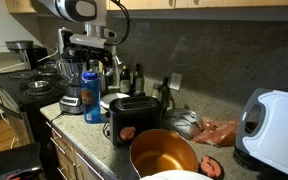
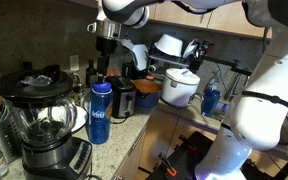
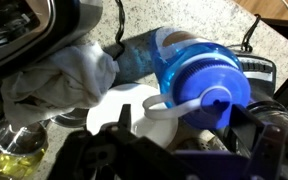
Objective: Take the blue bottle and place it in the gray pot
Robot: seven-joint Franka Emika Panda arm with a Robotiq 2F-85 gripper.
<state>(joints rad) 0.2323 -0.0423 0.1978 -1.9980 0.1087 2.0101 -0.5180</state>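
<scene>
Kitchen counter (image 1: 84,132) here: bottle (image 1: 92,105) is standing far left, ungrabbed. Gripper (image 1: 92,64) is hovering just above it (can't tell if apart). Pot (image 1: 146,158) is waiting near.

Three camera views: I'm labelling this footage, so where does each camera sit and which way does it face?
Exterior view: beyond the orange pot, looking along the counter to the blue bottle and stove; arm and tool show above the bottle.
Exterior view: beside the blender, looking the opposite way along the counter; arm and tool show.
Wrist view: on the wrist, looking down onto the bottle's cap; dark tool parts fill the bottom edge.
Shared: all three show the blue bottle.
</scene>
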